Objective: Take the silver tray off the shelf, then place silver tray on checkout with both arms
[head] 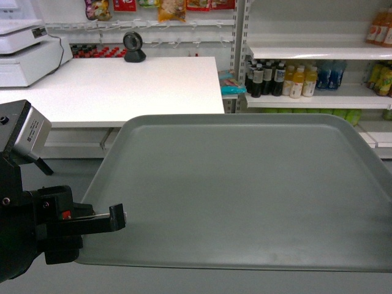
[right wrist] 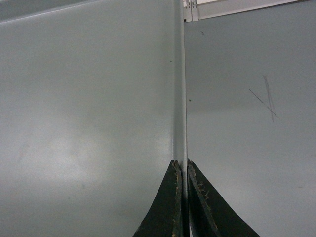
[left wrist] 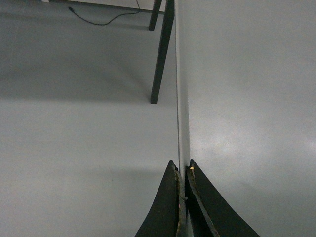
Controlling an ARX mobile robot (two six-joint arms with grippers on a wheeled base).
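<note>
The silver tray [head: 245, 184] hangs level in the air close in front of me, filling the lower head view. My left gripper [head: 119, 217] is shut on its left rim. The left wrist view shows that gripper [left wrist: 182, 170] pinching the thin rim, with the tray [left wrist: 247, 98] to the right and floor to the left. My right gripper [right wrist: 181, 168] is shut on the opposite rim, tray [right wrist: 89, 98] on its left; it is outside the head view. The white checkout [head: 122, 86] lies beyond the tray's far left corner. The shelf [head: 306, 50] stands at the back right.
A white till machine [head: 24, 49] and a black round device [head: 134, 47] sit at the checkout's far side. Drink bottles [head: 282, 79] fill the lower shelf board. A dark table leg [left wrist: 163, 54] and a cable [left wrist: 98, 19] are on the grey floor below.
</note>
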